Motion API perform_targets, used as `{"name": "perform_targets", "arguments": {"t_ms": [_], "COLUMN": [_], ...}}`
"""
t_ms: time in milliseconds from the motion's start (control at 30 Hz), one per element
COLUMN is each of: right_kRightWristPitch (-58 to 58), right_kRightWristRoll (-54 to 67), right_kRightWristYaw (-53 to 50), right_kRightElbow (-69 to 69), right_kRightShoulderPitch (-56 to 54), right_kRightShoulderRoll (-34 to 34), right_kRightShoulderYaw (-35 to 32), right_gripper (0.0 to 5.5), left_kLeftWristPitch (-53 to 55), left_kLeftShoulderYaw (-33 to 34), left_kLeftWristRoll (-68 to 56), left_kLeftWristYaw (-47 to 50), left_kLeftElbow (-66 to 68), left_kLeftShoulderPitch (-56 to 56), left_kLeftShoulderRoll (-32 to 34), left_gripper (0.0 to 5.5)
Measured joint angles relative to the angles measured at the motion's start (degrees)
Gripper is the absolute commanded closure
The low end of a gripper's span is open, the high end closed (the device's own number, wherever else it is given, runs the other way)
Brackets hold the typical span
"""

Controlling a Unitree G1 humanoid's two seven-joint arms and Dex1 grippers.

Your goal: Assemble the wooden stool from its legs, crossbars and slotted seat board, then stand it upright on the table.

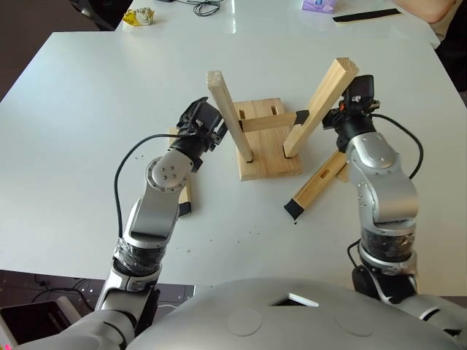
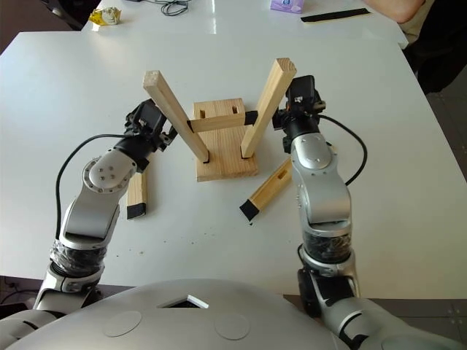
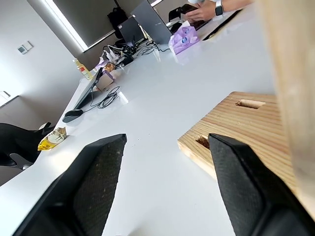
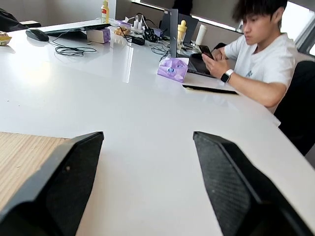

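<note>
A pale, flat rectangular wooden seat board [image 1: 271, 168] lies at the middle of the white table [image 1: 87, 95], its grain running lengthwise and small rectangular slots cut into its face. Two light square-section wooden legs stand in it and lean apart. The left standing leg [image 1: 228, 109] tilts toward the robot's left and the right standing leg [image 1: 322, 106] toward its right. A short wooden crossbar with black ends [image 1: 266, 122] runs between them about halfway up, well above the board.

Two more legs lie flat on the table. One loose leg with a black tip [image 1: 318, 187] rests just right of the board, beside the right forearm. The other loose leg [image 2: 136, 195] lies to the left, partly under the left forearm.

The left gripper [image 1: 206, 122] sits just beside the left standing leg, its black fingers [image 3: 98, 182] partly open, with the board's edge visible between them. The right gripper [image 1: 359, 93] is just behind the top of the right standing leg, its fingers [image 4: 226, 182] likewise parted and holding nothing.
</note>
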Motion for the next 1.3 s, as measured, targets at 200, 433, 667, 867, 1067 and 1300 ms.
{"name": "perform_targets", "arguments": {"t_ms": [200, 433, 667, 867, 1067, 1300], "right_kRightWristPitch": [-5.87, -8.36, -0.65, 5.97, 5.07, 1.16], "right_kRightWristRoll": [-0.41, 6.19, 32.53, 35.14, 32.03, 32.33], "right_kRightWristYaw": [4.26, 4.12, -2.83, -6.52, -7.76, -8.44], "right_kRightElbow": [6.64, 3.46, -12.36, -15.79, -18.69, -20.23], "right_kRightShoulderPitch": [-2.91, -13.59, -30.17, -16.85, -0.48, 1.46], "right_kRightShoulderRoll": [-6.42, -4.07, 14.28, 16.48, 16.01, 18.1], "right_kRightShoulderYaw": [-3.73, -13.25, -19.63, -13.28, -5.31, 0.06], "right_gripper": [2.1, 2.1, 2.1, 2.1, 2.1, 2.1], "left_kLeftWristPitch": [-1.85, -4.89, -7.68, -8.95, -10.1, -11.15], "left_kLeftShoulderYaw": [0.21, 2.05, 5.25, 5.45, 5.47, 5.61], "left_kLeftWristRoll": [0.46, 1.24, 0.75, -0.31, -1.28, -2.51], "left_kLeftWristYaw": [3.66, 4.7, 3.4, 0.83, -2.76, -5.41], "left_kLeftElbow": [-3.16, -4.54, -1.18, 0.72, 2.02, 3.74], "left_kLeftShoulderPitch": [6.01, 8.99, 8.42, 6.35, 5.62, 3.75], "left_kLeftShoulderRoll": [-1.76, -1.37, 0.66, 2.12, 4.34, 5.52], "left_gripper": [2.42, 2.42, 2.42, 2.42, 2.42, 2.42]}}
